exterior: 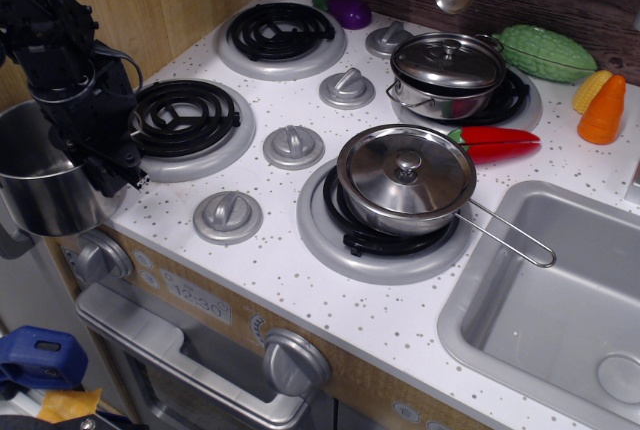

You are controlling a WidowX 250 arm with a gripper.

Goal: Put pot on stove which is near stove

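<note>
The pot (pixel 45 190) is a deep shiny steel pot, lidless, at the far left, just off the stove's left edge and partly cut off by the frame. My gripper (pixel 104 162) is black and reaches down from the top left. It is shut on the pot's right rim, and the arm hides part of the rim. The stove (pixel 280 260) has a white speckled top. Its front left coil burner (pixel 185 117) is bare and lies just right of the gripper.
A lidded steel pan with a long wire handle (pixel 406 178) sits on the front right burner. A smaller lidded pot (pixel 447 72) sits on the back right burner. Grey knobs (pixel 228 216) stand between the burners. Toy vegetables (pixel 548 51) lie at the back, and the grey sink (pixel 560 320) is at right.
</note>
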